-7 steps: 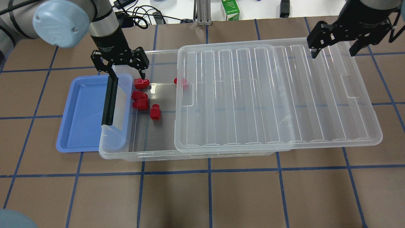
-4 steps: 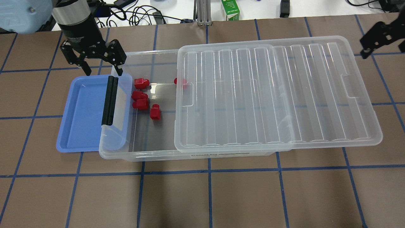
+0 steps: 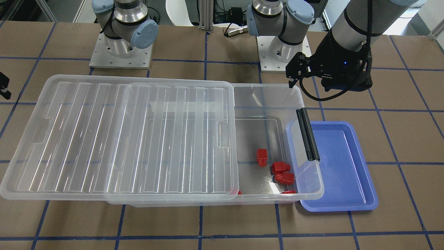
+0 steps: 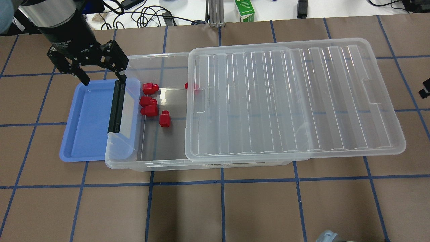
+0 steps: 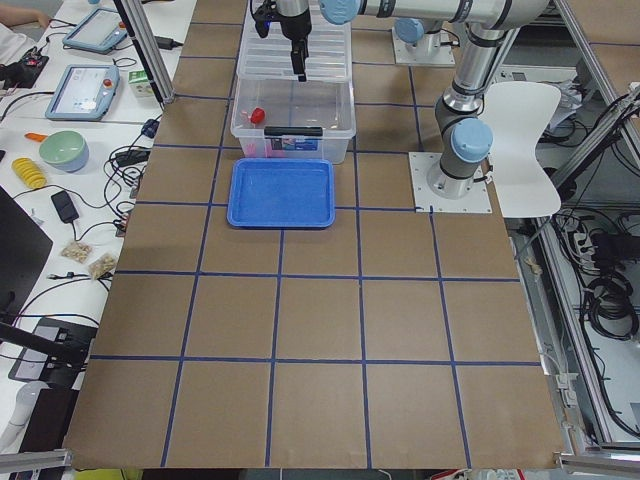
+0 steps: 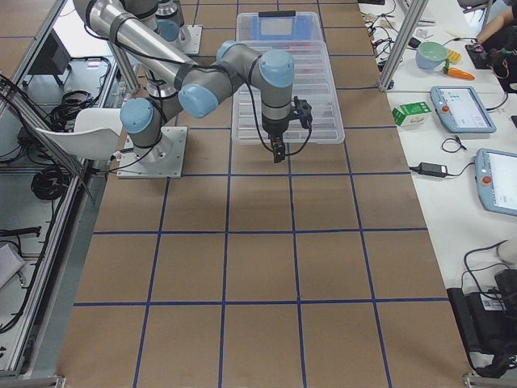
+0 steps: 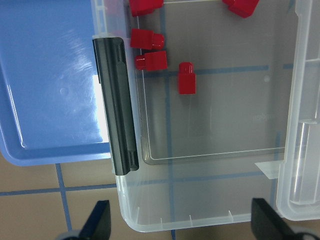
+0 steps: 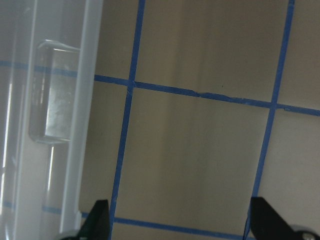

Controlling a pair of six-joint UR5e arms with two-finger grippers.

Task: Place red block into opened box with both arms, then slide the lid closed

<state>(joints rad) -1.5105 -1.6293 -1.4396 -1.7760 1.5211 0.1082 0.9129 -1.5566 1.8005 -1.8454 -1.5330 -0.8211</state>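
Several red blocks (image 4: 150, 88) (image 7: 187, 78) lie on the floor of the clear box (image 4: 161, 57) at its uncovered end, one (image 4: 191, 86) partly under the lid's edge. The lid (image 4: 285, 101) covers the rest of the box and overhangs its far short end. My left gripper (image 4: 103, 80) (image 7: 182, 225) hangs open and empty above the box's corner by the black clip handle (image 4: 116, 107). My right gripper (image 8: 180, 225) is open and empty over bare table just past the lid's outer end. In the overhead view only a bit of this right gripper (image 4: 425, 89) shows, at the right edge.
A blue tray (image 4: 87, 121) lies against the box's handle end, partly under its rim. Cables and a green carton (image 4: 244, 10) sit beyond the table's far edge. Brown table with blue grid lines spreads in front of the box.
My left gripper, open, has drawn back leftward from above the red blocks to the box's corner. The right gripper has swung off the lid's corner toward the view's right edge.
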